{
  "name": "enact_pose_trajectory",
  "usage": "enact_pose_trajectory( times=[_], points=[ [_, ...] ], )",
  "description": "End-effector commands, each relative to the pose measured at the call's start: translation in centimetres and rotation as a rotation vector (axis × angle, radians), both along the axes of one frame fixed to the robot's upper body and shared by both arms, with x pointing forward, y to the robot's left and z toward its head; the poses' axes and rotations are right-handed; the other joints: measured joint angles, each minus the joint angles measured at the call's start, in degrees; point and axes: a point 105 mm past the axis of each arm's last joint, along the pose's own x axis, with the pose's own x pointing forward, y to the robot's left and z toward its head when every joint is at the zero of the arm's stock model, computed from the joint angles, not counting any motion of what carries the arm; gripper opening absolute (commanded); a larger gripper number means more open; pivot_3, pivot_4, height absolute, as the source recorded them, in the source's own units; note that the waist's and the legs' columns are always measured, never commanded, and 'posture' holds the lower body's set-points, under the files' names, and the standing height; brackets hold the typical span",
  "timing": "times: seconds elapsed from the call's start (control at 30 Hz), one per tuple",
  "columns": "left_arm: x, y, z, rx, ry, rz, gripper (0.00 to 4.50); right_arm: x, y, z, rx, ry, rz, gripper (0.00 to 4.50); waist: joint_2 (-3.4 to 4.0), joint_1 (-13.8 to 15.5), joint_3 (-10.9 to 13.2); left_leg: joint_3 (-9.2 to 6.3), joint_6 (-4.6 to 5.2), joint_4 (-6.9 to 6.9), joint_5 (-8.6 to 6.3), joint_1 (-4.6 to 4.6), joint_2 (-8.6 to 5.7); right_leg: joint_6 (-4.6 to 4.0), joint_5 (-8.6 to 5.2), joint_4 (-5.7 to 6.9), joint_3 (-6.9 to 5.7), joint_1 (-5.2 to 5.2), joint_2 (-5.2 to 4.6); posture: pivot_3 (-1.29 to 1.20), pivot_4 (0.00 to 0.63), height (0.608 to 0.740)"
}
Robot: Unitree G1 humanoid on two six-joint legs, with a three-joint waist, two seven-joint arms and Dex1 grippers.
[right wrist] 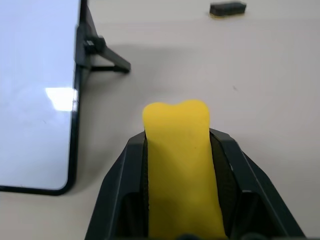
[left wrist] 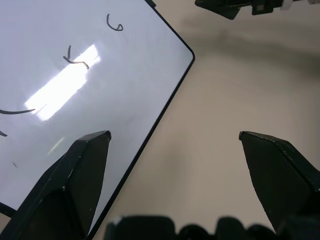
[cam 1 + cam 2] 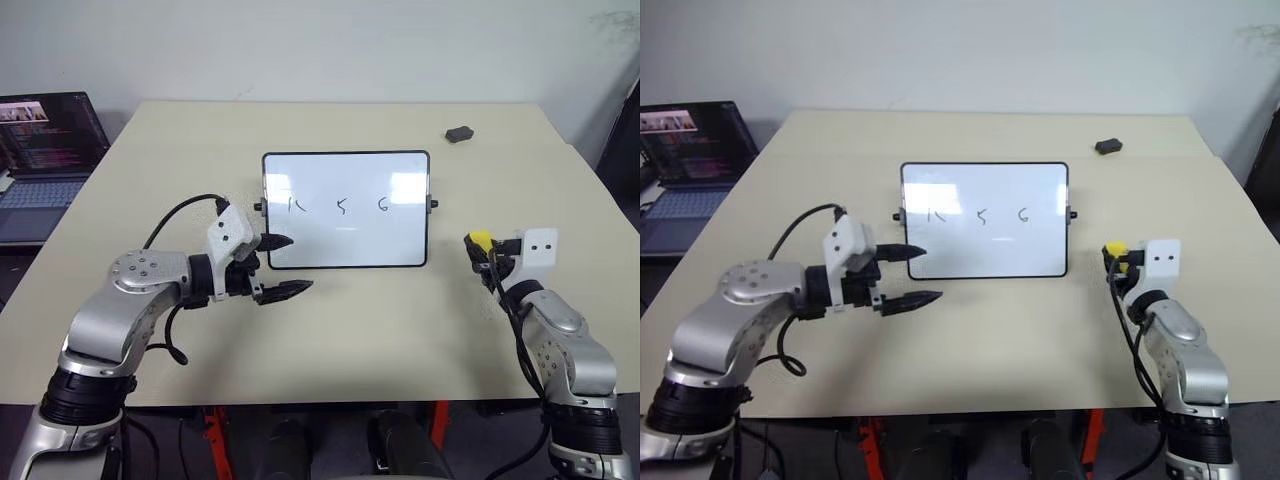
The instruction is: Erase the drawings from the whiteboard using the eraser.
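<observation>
Careful: your right gripper [image 3: 483, 246] has its fingers clenched on the eraser [image 1: 181, 165], beside the whiteboard [image 3: 346, 210]. Its drawings [image 3: 341, 206] remain. Press hard and the propped board may tip; your left gripper [image 3: 283, 266] hangs released at its corner.

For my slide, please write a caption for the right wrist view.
Right gripper shut on the yellow eraser, beside the whiteboard on the table.

Yellow eraser [image 1: 181, 175]; glossy white whiteboard [image 3: 346, 210] framed in thin black; black drawings [image 3: 340, 205]; beige table [image 3: 380, 330]; dark grey lump [image 3: 459, 133].
</observation>
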Motion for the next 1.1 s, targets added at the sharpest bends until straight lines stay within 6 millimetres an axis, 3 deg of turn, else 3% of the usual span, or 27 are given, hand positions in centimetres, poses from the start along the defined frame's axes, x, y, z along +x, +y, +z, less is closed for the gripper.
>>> enact_pose_trajectory(
  times=[0.03,0.17,0.37,0.5,0.63,0.7,0.87,1.0,1.1],
  points=[
    [-0.1,-0.6,2.0,-0.047,-0.07,0.021,4.5,0.0,3.8,5.0,-0.029,-0.229,0.164,1.29,0.0,-0.1,0.0,0.0,0.0,0.0,0.0,0.0,0.0,0.0,0.0,0.0,0.01,0.0,0.0,0.0,0.15,0.74],
    [0.8,-0.9,2.9,-0.113,-0.08,0.079,4.5,1.2,7.5,6.9,-0.077,-0.328,0.279,1.29,0.0,-0.4,0.0,-0.06,0.0,0.02,0.0,0.09,0.0,0.0,0.01,0.09,0.03,0.01,0.0,0.0,0.15,0.74],
    [2.0,-0.6,3.3,-0.109,-0.101,0.139,4.5,4.4,10.4,8.7,-0.083,-0.403,0.29,1.29,0.0,-0.1,0.0,-0.08,-0.01,0.02,0.0,0.07,-0.03,-0.26,0.16,0.08,-0.04,0.04,-0.03,0.0,0.15,0.74],
    [2.3,-0.5,3.6,-0.105,-0.105,0.147,4.5,6.5,11.3,8.4,-0.124,-0.419,0.266,1.29,0.0,0.0,0.0,-0.12,-0.01,0.01,0.0,0.06,-0.08,-0.29,0.18,0.08,-0.03,0.02,-0.11,0.0,0.15,0.74],
    [2.2,-0.4,3.6,-0.091,-0.103,0.138,4.5,8.4,11.6,6.1,-0.161,-0.364,0.231,1.29,0.0,0.0,0.0,-0.15,-0.01,-0.01,0.0,0.05,-0.08,-0.31,0.19,0.08,-0.06,0.02,-0.14,0.0,0.15,0.74],
    [2.2,-0.2,3.7,-0.087,-0.103,0.139,4.5,8.5,11.9,3.8,-0.189,-0.304,0.257,1.29,0.0,0.0,0.0,-0.17,-0.01,-0.02,0.0,0.04,-0.08,-0.31,0.19,0.08,-0.07,0.02,-0.17,0.0,0.15,0.74],
    [2.3,0.0,3.7,-0.083,-0.105,0.143,4.5,6.7,12.4,-2.3,-0.282,-0.184,0.331,1.29,-0.1,-0.1,-0.1,-0.27,-0.01,-0.01,0.0,0.13,-0.07,-0.31,0.19,0.09,-0.08,0.09,-0.32,0.0,0.15,0.74],
    [2.3,0.2,3.7,-0.08,-0.107,0.151,4.5,5.1,12.6,-5.3,-0.335,-0.125,0.384,1.29,-0.16,-0.3,-0.1,-0.28,-0.01,0.03,0.01,0.36,-0.08,-0.31,0.2,0.12,-0.07,0.29,-0.3,0.0,0.15,0.74],
    [2.4,0.2,3.6,-0.079,-0.104,0.156,4.5,4.4,12.8,-5.7,-0.352,-0.13,0.412,1.29,-0.21,-0.5,-0.1,-0.29,-0.01,0.04,0.04,0.77,-0.05,-0.12,0.12,0.12,-0.06,0.71,-0.19,0.0,0.15,0.74]
  ],
)
